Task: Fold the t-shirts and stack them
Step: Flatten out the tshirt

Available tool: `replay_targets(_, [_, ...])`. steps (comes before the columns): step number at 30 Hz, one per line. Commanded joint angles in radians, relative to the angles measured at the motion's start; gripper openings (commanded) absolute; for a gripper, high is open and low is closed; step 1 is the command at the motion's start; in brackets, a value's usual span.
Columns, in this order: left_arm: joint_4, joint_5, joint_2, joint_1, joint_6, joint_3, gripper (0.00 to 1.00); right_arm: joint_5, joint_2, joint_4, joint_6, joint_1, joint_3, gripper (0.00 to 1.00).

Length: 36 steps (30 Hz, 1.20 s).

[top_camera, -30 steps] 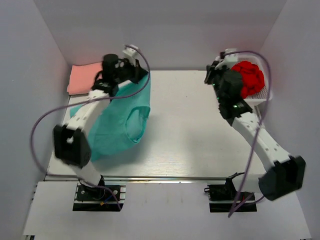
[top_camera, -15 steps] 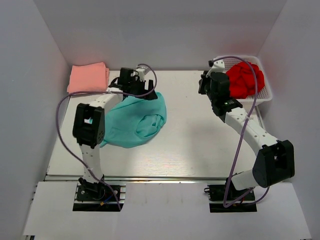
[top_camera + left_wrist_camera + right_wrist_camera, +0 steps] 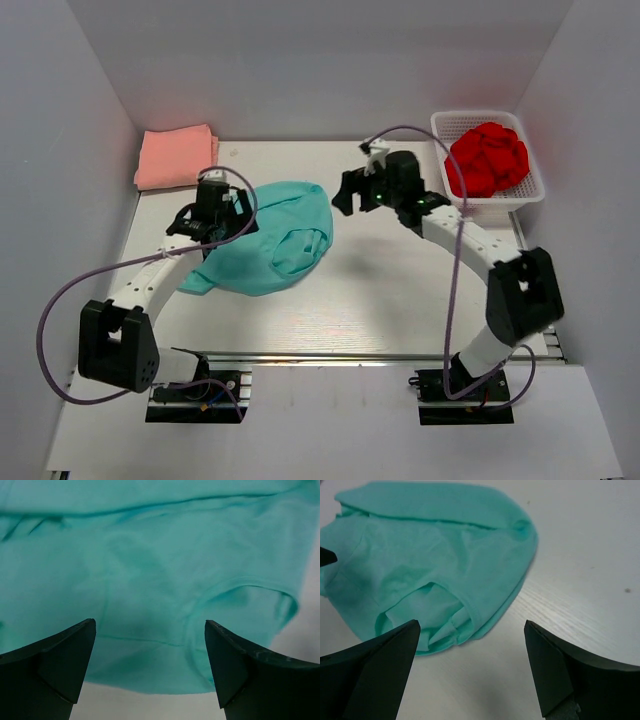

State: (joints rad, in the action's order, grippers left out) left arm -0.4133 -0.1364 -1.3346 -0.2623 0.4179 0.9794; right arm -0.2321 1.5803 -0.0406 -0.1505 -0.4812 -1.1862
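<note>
Both arms have swung since a second ago. Left end effector [image 3: 222,205], spread wide and empty, hangs over the 10 o'clock edge of the rumpled teal t-shirt [image 3: 280,240]. Right end effector [image 3: 345,195], equally wide, has come from the basket [image 3: 530,192] to the shirt's 2 o'clock. Pink t-shirt [image 3: 175,157] lies folded at the tabletop [image 3: 400,290]'s 11 o'clock; red t-shirt [image 3: 487,158] is bunched in the basket.

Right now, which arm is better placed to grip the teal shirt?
Probably left: the left gripper, open, hangs over the teal shirt, cloth filling its wrist view. The right gripper, also open, is beside the shirt's edge, over table.
</note>
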Motion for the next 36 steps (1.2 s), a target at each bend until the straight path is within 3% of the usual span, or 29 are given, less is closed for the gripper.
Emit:
replay_targets(1, [-0.153,-0.191,0.020,0.035,0.153,-0.079,1.00,0.001,0.098,0.112,0.002,-0.057,-0.085,0.90])
replay_targets(5, [-0.099,-0.105,-0.006,0.058,0.162,-0.169,1.00,0.163,0.228,0.172,-0.008,-0.103,-0.162,0.90])
replay_targets(13, [-0.068,-0.124,-0.035,0.058,0.171,-0.202,1.00,0.186,0.358,0.179,-0.020,-0.158,-0.213,0.86])
replay_targets(17, [-0.058,-0.144,-0.044,0.058,0.171,-0.202,0.85,0.214,0.409,0.179,-0.027,-0.166,-0.240,0.80])
replay_targets(21, [-0.025,-0.154,-0.081,0.067,0.171,-0.202,0.79,0.211,0.451,0.177,-0.035,-0.169,-0.263,0.79])
replay_targets(22, [-0.025,-0.154,-0.104,0.067,0.171,-0.190,0.71,0.208,0.466,0.176,-0.038,-0.172,-0.274,0.76])
replay_targets(25, [-0.025,-0.143,-0.124,0.067,0.171,-0.180,0.47,0.227,0.477,0.174,-0.052,-0.174,-0.286,0.54])
replay_targets(26, [-0.015,-0.132,-0.124,0.067,0.157,-0.170,0.34,0.229,0.468,0.177,-0.058,-0.171,-0.285,0.31])
replay_targets(27, [-0.015,-0.132,-0.124,0.067,0.157,-0.169,0.24,0.272,0.451,0.177,-0.063,-0.172,-0.285,0.20])
replay_targets(28, [-0.015,-0.132,-0.109,0.067,0.148,-0.157,0.00,0.292,0.445,0.177,-0.067,-0.172,-0.285,0.10])
replay_targets(29, [-0.003,-0.143,-0.083,0.067,0.138,-0.157,0.00,0.298,0.437,0.174,-0.066,-0.172,-0.283,0.00])
replay_targets(36, [0.165,-0.131,0.132,0.048,0.045,-0.160,0.00,0.326,0.285,0.122,-0.054,-0.171,-0.257,0.00])
